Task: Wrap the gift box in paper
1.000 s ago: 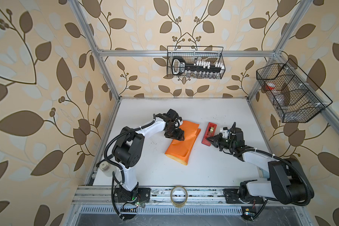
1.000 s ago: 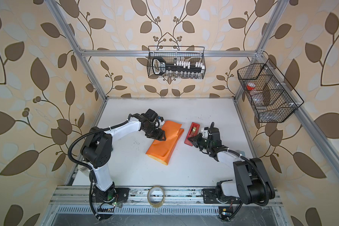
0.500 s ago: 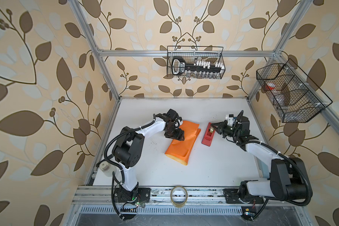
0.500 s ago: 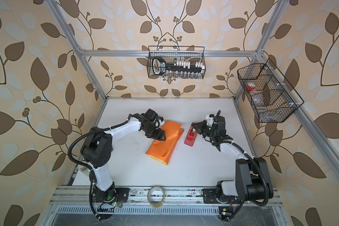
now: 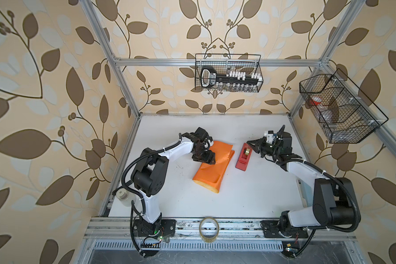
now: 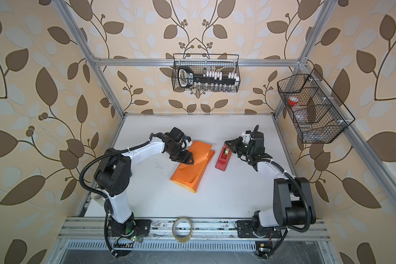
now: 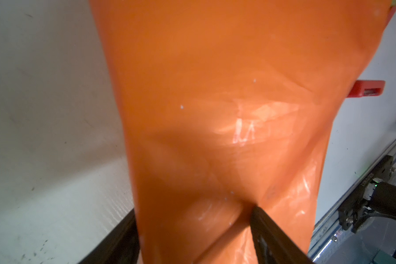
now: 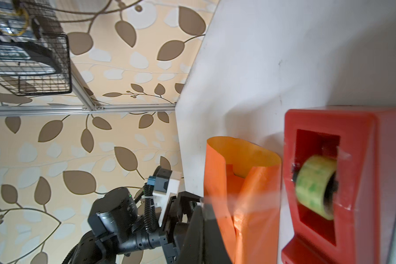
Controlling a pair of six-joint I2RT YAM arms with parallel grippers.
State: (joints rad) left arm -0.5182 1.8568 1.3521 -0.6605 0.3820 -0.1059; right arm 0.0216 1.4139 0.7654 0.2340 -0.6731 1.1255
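Note:
The orange paper [image 5: 212,169] [image 6: 192,169] lies mid-table, folded into a long bundle. The gift box is hidden, presumably inside it. My left gripper [image 5: 208,160] [image 6: 186,160] sits at the bundle's far left side. In the left wrist view the paper [image 7: 215,91] fills the gap of my left gripper [image 7: 192,210], and one finger [image 7: 272,235] dents it. My right gripper [image 5: 252,145] [image 6: 229,144] hovers by the far end of the red tape dispenser [image 5: 243,157]. It is shut on a clear tape strip [image 8: 245,198] stretching back to the dispenser [image 8: 352,182].
A loose clear tape roll [image 5: 209,228] rests on the front rail. A wire basket [image 5: 228,73] hangs on the back wall and another [image 5: 338,109] on the right wall. A white bottle [image 5: 122,197] stands by the left arm's base.
My right gripper has moved from the dispenser's near side toward the back of the table, to its far end. The left gripper and the paper have stayed put.

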